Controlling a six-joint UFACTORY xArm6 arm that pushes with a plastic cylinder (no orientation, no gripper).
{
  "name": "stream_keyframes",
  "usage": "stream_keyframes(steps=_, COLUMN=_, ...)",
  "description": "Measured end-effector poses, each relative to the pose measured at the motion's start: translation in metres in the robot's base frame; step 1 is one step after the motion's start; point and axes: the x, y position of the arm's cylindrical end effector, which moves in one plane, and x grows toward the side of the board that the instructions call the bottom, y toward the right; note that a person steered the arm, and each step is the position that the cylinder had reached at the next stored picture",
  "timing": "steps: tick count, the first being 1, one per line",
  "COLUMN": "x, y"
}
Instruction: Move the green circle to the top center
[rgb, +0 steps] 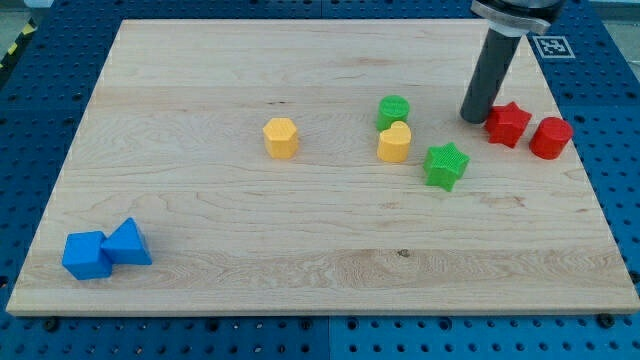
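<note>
one moment on a wooden board (200, 220) set on a blue pegboard table (40, 80). the arm ends in a plain dark rod with no claw, so nothing can be released, clenched or grasped. my tip (473, 119) rests on the board at the right, just left of the red star (508, 123), with the red cylinder (550, 137) further right. the green circle (393, 111) lies to the left of my tip, well apart, at about the same depth, touching the yellow block (395, 143) on its near side. the green star (446, 166) sits nearer, between the two. judgement: the target spot lies far and left of the circle, so my tip probably has to get to its near-right side before pushing. elsewhere: a yellow hexagon (281, 137) at centre left; a blue cube (85, 255) and blue triangle (128, 242) at near left.
</note>
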Motion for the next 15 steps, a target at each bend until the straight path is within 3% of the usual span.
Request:
stream_keyframes(steps=2, x=-0.009, y=0.013)
stream_keyframes(steps=3, x=-0.017, y=-0.023)
stream_keyframes(steps=4, x=0.018, y=-0.028)
stream_keyframes(steps=7, x=0.025, y=-0.036)
stream_keyframes(steps=11, x=-0.027, y=-0.208)
stream_keyframes(steps=13, x=-0.039, y=-0.256)
stream_keyframes(steps=15, x=-0.079, y=-0.301)
